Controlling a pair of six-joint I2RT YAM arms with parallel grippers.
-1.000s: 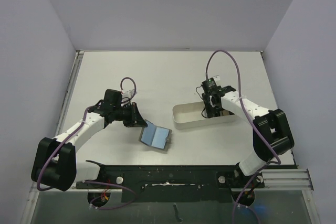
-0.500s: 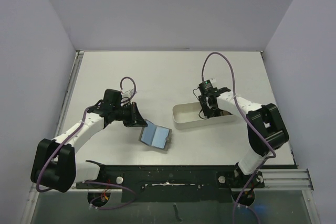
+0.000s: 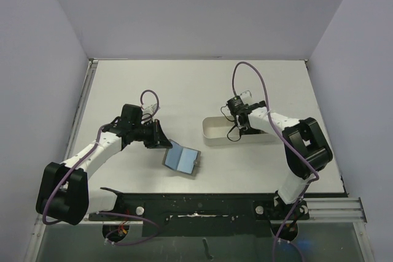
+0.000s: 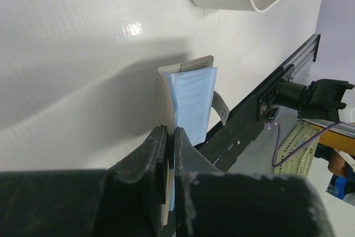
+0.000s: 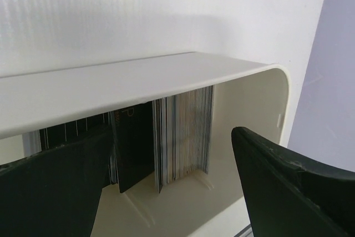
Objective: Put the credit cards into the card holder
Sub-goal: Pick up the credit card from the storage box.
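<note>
The left end effector [image 4: 168, 154] is clamped shut on one grey flap of the card holder [image 4: 191, 95]. The holder is held open in the air with its light blue lining up, close to the near edge of the desk [image 3: 184, 84] and left of its middle. From the wrist it shows almost edge-on, so its pockets cannot be made out; only the snap tab [image 4: 221, 106] sticks out clearly.

The right end effector [image 5: 177, 192] stands wide open and holds nothing — its fingers [image 5: 288, 192] are cut off by the bottom of the wrist view, one at each side. Beyond them the credit cards [image 5: 183, 131] stand on edge in a tight stack inside the white tray [image 5: 138, 81]. The tray's wall hides part of them, and they cannot be counted. From above the cards do not show, the right arm covers the tray's right half, and the fingertips are lost under the wrist. The tray sits right of the desk's middle, well apart from the card holder.

Since a second ago the right end effector has slid toward the tray's left end and its elbow has swung inward — the left arm and the card holder have not moved.
</note>
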